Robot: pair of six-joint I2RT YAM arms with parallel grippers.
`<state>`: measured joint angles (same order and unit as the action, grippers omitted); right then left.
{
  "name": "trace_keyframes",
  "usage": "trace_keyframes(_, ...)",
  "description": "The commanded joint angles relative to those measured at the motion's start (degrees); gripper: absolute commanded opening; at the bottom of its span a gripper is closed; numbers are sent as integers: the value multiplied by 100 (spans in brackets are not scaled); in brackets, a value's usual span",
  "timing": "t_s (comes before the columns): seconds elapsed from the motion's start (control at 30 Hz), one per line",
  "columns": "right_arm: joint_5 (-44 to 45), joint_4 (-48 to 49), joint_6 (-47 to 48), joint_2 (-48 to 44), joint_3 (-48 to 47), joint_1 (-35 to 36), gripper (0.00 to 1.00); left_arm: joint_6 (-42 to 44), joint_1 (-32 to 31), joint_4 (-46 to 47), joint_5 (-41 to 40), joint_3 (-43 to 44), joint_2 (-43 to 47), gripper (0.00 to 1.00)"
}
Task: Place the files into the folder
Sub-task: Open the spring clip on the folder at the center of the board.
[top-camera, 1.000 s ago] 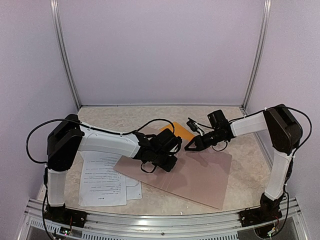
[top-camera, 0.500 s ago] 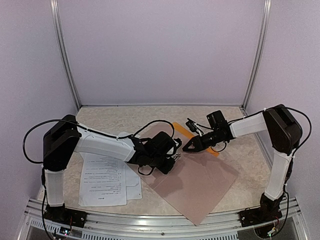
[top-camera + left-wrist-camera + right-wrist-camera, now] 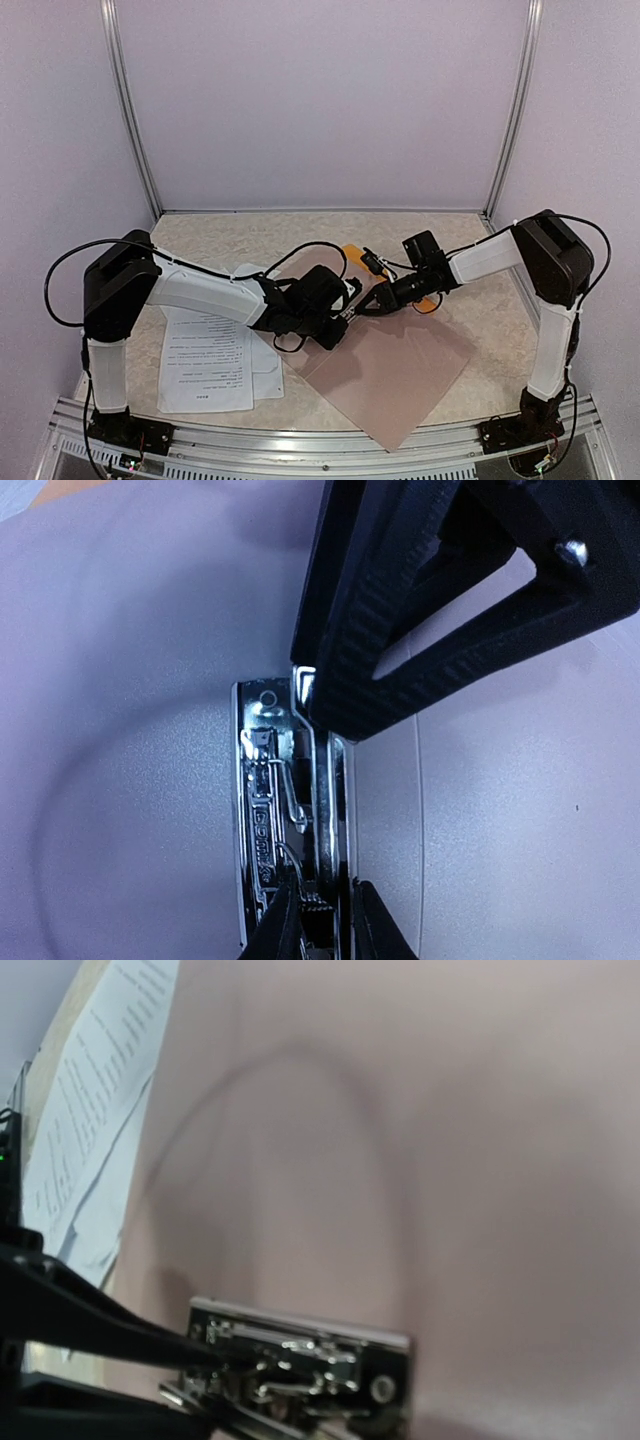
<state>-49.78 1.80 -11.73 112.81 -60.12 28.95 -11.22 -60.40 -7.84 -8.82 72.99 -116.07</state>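
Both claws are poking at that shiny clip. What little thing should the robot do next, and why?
Probably lift the metal clip's bar open. The left claw pinches one end of it, the right claw's tip presses at the other end, and the clip lies flat. The paper sheets lie off to the side, so they likely need that gap first.

Most of the folder (image 3: 352,253) is in view, pinkish with orange slivers. Print on the files (image 3: 205,365) is too small to read. The metal clip (image 3: 265,810) is cut off by the left wrist view's bottom edge.
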Motion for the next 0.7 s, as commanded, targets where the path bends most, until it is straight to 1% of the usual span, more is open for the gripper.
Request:
trace_keyframes(0.0, -104, 75, -58, 194, -115, 96, 30, 31, 42, -353, 99, -226, -64, 17)
trace_keyframes(0.07, -78, 73, -57, 218, -129, 94, 29, 31, 40, -343, 99, -232, -65, 17)
trace_keyframes(0.23, -51, 44, -61, 241, -158, 94, 21, 49, 31, -315, 66, -291, -52, 17)
trace_keyframes(0.57, -143, 137, -189, 345, -270, 98, 23, 76, 23, -309, 51, -343, -68, 16)
trace_keyframes(0.67, -161, 142, -184, 363, -258, 106, 21, 74, 20, -306, 38, -331, -80, 16)
